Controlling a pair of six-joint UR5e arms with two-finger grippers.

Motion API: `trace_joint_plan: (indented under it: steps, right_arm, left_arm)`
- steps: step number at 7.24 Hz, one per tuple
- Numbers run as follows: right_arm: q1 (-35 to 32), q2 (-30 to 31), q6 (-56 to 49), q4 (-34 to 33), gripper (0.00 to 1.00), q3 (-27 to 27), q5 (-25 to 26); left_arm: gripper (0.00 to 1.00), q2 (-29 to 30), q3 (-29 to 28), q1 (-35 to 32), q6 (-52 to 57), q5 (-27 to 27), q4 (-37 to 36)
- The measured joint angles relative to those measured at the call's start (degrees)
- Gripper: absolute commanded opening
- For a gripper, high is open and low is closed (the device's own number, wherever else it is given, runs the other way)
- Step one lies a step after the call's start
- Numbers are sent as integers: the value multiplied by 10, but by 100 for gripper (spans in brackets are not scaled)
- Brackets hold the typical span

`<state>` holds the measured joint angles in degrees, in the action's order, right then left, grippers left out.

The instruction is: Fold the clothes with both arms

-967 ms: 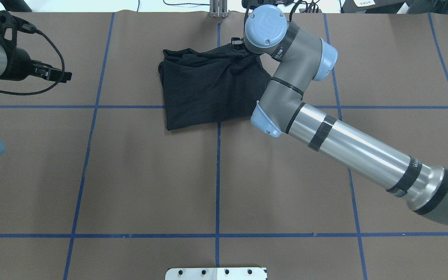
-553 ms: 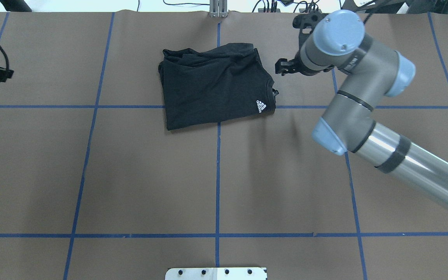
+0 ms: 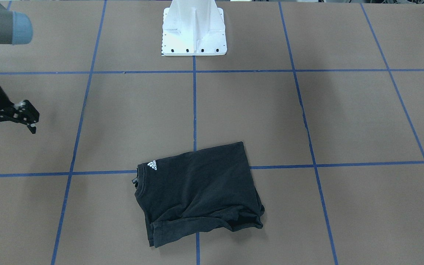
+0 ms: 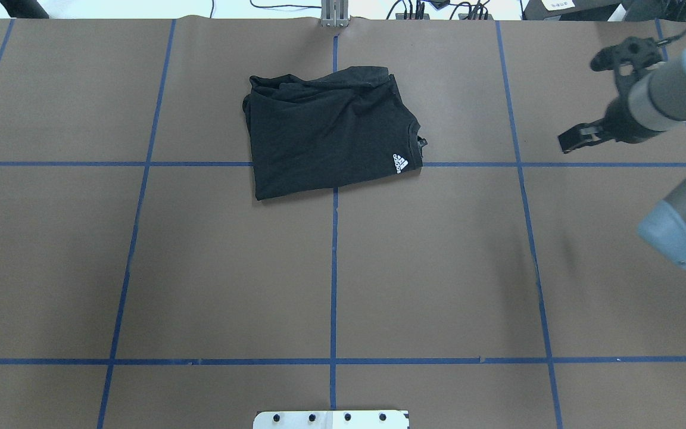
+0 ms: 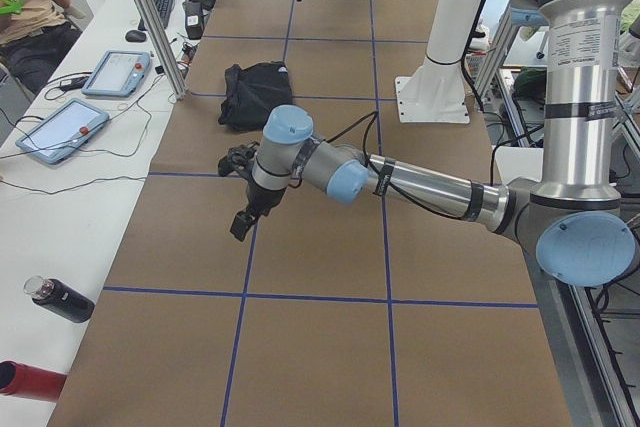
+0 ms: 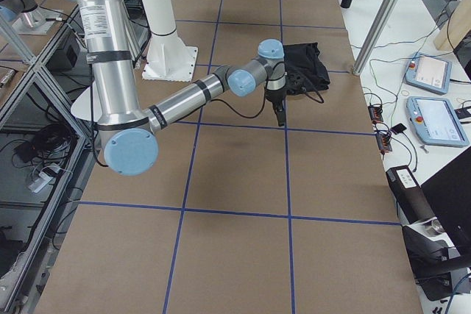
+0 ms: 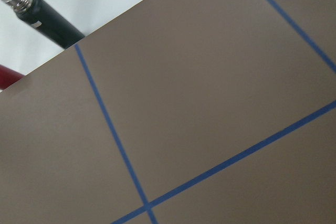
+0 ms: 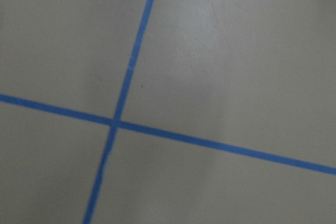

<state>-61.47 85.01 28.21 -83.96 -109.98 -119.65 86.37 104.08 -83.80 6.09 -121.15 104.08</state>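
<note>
The clothes, one black T-shirt [image 4: 325, 131], lie folded into a rough rectangle on the brown table, small white logo [image 4: 399, 164] facing up; the front-facing view shows the shirt [image 3: 197, 191] with bunched layers at its near edge. No gripper touches it. My right gripper [image 4: 570, 143] hangs well to the shirt's right, and the front-facing view shows this right gripper [image 3: 12, 129] open and empty. My left gripper [image 5: 240, 225] appears only in the exterior left view, well above the table far from the shirt [image 5: 257, 92]; whether it is open I cannot tell.
The white pedestal base [image 3: 193, 36] stands at the robot's side of the table. A black bottle [image 5: 60, 299] and a red one [image 5: 25, 382] stand on the white bench beyond the table's left end. Tablets [image 5: 115, 72] and a seated person [image 5: 30, 2] are at that bench.
My right arm has swung away to the right, clear of the shirt, uncovering its logo corner. My left gripper has gone out of the overhead view on the left. The shirt has stayed put.
</note>
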Motion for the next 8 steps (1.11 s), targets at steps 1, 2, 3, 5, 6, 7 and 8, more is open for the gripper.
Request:
trace_joint_plan:
  steps: [1,2,3,5,6,7,8]
  right_arm:
    - [-42,55,-54,-1,100,-1,-51]
    - [-75,104,-103,-1,100,3,-76]
    - [-106,138,-157,-1,100,16,-87]
    - [-168,173,-268,-1,100,61,-101]
    - [-199,188,-305,1,100,84,-123]
    - [-231,204,-326,3,100,101,-149]
    - [-255,214,-333,5,100,107,-159]
  left_arm:
    - [100,-1,-19,-13,11,-2,-43]
    - [100,-5,-25,-23,16,-8,-84]
    - [100,-7,-28,-31,19,-27,-128]
    - [100,-13,-24,-35,31,-65,-199]
    - [100,-15,-22,-37,60,-75,-222]
    - [100,-17,-22,-40,98,-86,-239]
    - [100,-15,-25,-41,116,-94,-246]
